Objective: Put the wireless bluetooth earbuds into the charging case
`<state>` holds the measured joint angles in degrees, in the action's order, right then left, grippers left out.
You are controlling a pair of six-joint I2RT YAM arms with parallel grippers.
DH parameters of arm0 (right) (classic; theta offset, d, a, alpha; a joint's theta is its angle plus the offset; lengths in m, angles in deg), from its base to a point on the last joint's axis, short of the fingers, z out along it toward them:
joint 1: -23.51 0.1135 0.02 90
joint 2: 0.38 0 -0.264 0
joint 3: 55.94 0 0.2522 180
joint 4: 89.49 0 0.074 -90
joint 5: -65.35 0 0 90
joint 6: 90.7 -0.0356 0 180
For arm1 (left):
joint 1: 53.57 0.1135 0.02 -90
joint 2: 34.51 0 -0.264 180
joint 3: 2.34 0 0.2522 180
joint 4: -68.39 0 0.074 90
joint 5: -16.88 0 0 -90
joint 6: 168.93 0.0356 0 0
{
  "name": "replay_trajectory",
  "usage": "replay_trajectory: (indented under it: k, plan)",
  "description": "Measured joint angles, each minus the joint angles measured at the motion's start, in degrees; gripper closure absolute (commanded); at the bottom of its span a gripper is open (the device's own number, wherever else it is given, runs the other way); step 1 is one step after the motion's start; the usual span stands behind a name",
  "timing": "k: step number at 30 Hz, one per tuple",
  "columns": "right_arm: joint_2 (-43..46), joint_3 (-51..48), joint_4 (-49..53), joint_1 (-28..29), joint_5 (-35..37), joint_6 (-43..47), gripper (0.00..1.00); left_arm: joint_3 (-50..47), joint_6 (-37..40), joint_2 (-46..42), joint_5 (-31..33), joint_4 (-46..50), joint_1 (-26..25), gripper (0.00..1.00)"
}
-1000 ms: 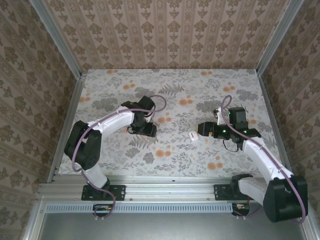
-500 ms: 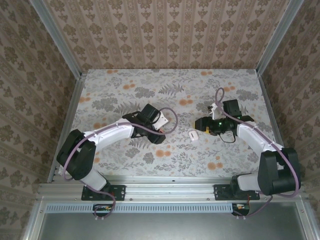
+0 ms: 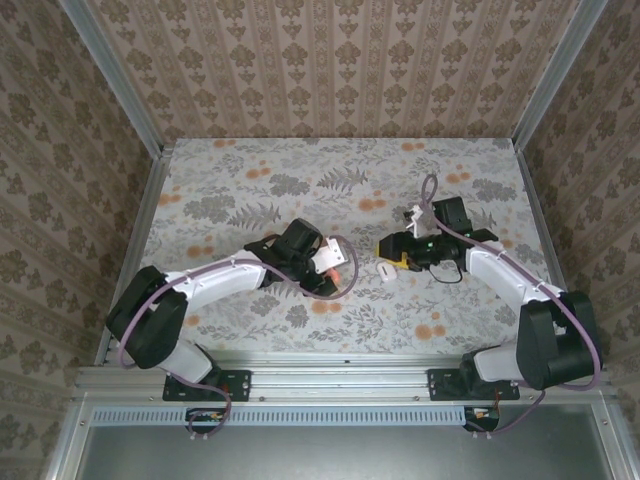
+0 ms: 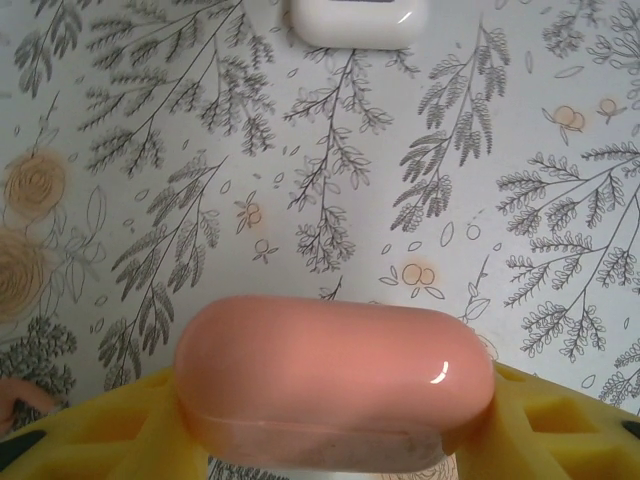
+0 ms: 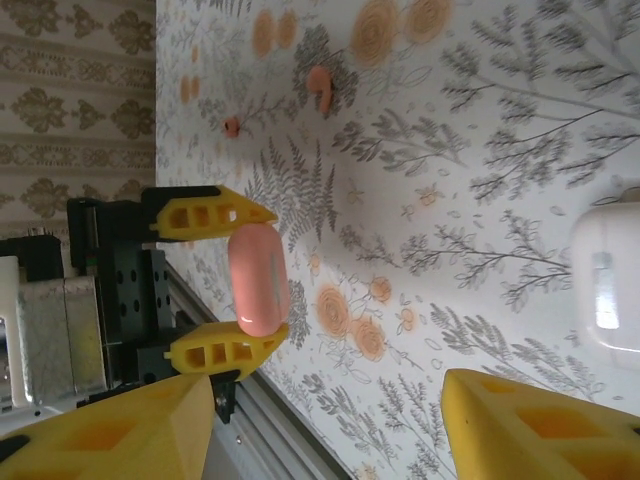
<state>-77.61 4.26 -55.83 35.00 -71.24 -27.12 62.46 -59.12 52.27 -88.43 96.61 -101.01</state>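
We saw the left claw (image 4: 330, 405) clamped on the pink case (image 4: 335, 350). Its yellow fingers (image 4: 90, 435) pressed the two rounded ends, so the case lay lengthwise across the gap. The case was held clear of the flowered desk (image 3: 250, 170) beneath it. The white case (image 4: 355, 20) lay flat on the desk straight ahead of the left claw, well apart from it.

The right claw (image 5: 330, 440) had its jaws parted, with nothing between them. The white case sat just ahead of one of its fingertips, outside the gap and not touching it as far as we could see. The two claws faced each other across the desk, and the white case was much closer to the right one.

A coral earbud (image 5: 320, 88) lay loose on the desk ahead of the right claw. It was off to one side of the left claw and apart from both cases. Near it was a smaller coral speck (image 5: 232, 127), too small for us to tell whether it was a bud or a print.
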Motion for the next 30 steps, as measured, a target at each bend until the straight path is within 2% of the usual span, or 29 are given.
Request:
replay_trajectory:
  k: [11,30]
  plan:
    - [-1.9,0.0,-4.26,8.83,-0.37,-3.23,0.44,-3.82,4.48,-3.93,-0.83,-5.97,-1.68,0.58]
    - [-8.37,0.13,-13.0,13.88,-1.95,-6.97,0.51,-3.82,3.78,-3.98,-1.44,-7.72,-1.73,0.6]
